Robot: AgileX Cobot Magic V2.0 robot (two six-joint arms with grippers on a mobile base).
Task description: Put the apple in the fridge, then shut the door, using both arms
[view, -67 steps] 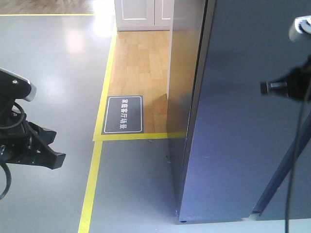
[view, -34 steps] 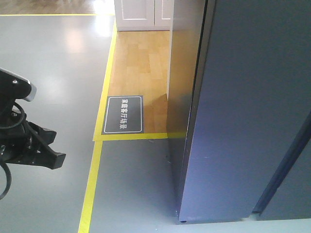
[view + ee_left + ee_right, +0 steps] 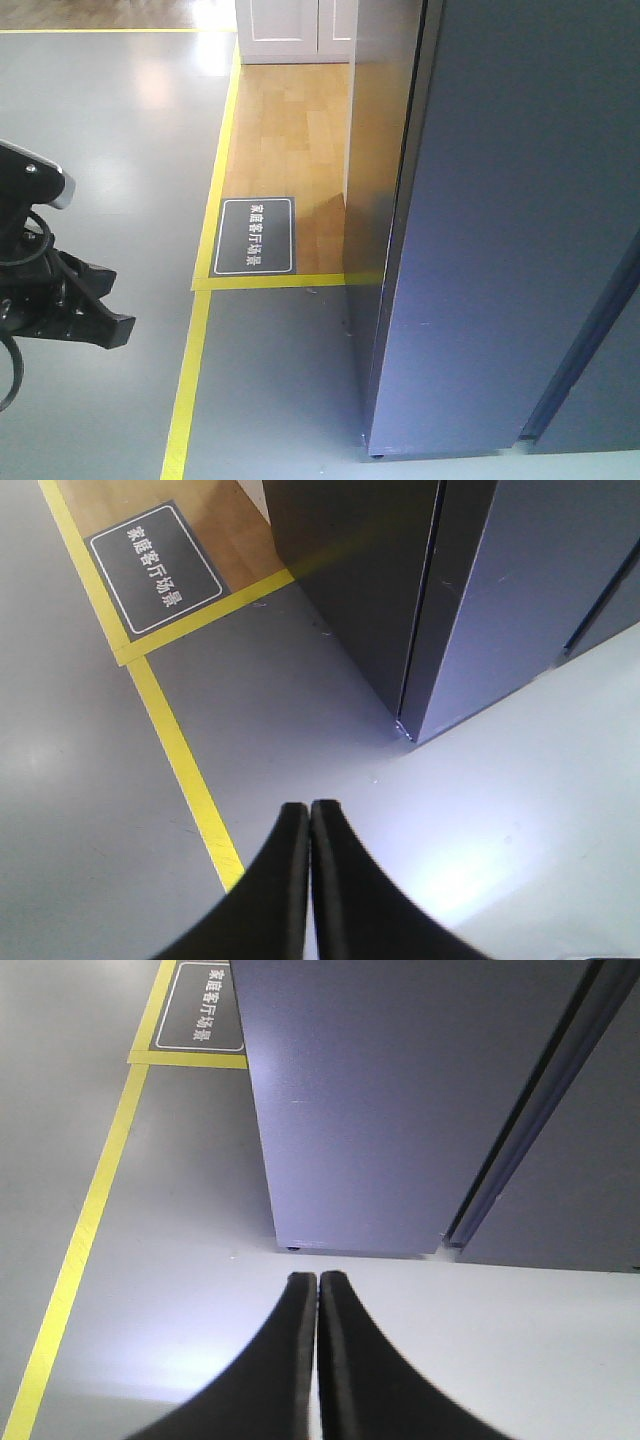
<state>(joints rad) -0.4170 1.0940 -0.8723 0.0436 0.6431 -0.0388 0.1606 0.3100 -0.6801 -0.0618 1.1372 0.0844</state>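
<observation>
The left gripper (image 3: pixel 309 815) is seen with its two black fingers pressed together, nothing between them, hanging over grey floor (image 3: pixel 80 810) just beside a yellow floor line (image 3: pixel 190 780). The right gripper (image 3: pixel 317 1285) is likewise drawn together on nothing, its tips held above pale floor in front of the lower edge of the fridge (image 3: pixel 400 1110).

In the front view the left arm (image 3: pixel 50 290) is seen at the left edge of the frame, its black wrist and cables hanging above the grey floor. The right arm is not seen in that view.

The fridge (image 3: pixel 520 220) fills the right side of the front view as a tall dark grey body. Its door (image 3: pixel 490 250) is shown flat against the body, with only a thin dark seam at the left edge, so the door reads as closed. The interior is hidden, and the apple is not seen in any view; whether it lies inside cannot be told.

A second dark panel (image 3: pixel 570 1160) is set beside the door at the right, parted from it by a narrow slanted gap.

A dark floor sign (image 3: pixel 256 236) with white characters is laid on the wooden floor (image 3: pixel 290 130), inside the corner of the yellow line near the fridge's left side. White cabinet doors (image 3: pixel 295 30) are seen at the far edge of the wooden floor.
</observation>
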